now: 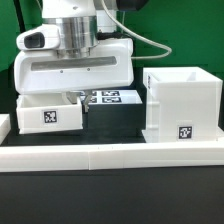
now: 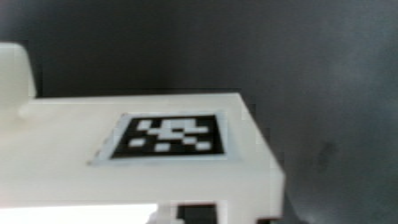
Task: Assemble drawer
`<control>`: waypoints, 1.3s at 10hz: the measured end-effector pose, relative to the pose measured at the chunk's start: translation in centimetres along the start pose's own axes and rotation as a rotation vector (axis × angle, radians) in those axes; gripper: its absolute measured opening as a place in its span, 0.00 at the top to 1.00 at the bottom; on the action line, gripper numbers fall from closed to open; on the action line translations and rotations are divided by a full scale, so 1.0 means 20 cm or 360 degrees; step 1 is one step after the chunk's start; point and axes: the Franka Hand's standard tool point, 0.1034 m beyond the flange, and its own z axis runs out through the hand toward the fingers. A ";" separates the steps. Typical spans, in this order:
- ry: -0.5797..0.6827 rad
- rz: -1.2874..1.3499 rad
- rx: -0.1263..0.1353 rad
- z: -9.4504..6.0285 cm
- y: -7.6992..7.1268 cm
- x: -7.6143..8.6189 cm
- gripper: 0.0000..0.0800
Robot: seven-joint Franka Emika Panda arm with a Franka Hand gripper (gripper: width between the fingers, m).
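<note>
Gripper low at the left tray, housing on the right.

My gripper [image 1: 76,90] hangs right down at the tray [image 1: 46,112]. Its fingertips are closed on the tray's wall, so the jaws stand nearly shut and hold the tray. The tray sits left, its tag [image 2: 173,137] close under my wrist camera. The housing [image 1: 181,98] stands to its right, apart, open side up. The marker board [image 1: 110,97] lies between them, farther back. I judge the step to be lifting the tray: keep the wall pinched, lift level, then line it up with the housing's opening before easing it in.
</note>
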 end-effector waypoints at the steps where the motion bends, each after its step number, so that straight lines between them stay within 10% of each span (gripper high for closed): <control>1: 0.0000 -0.0055 -0.0001 0.00 0.00 0.00 0.95; 13: 0.0004 -0.1750 -0.0129 0.01 -0.08 0.04 0.95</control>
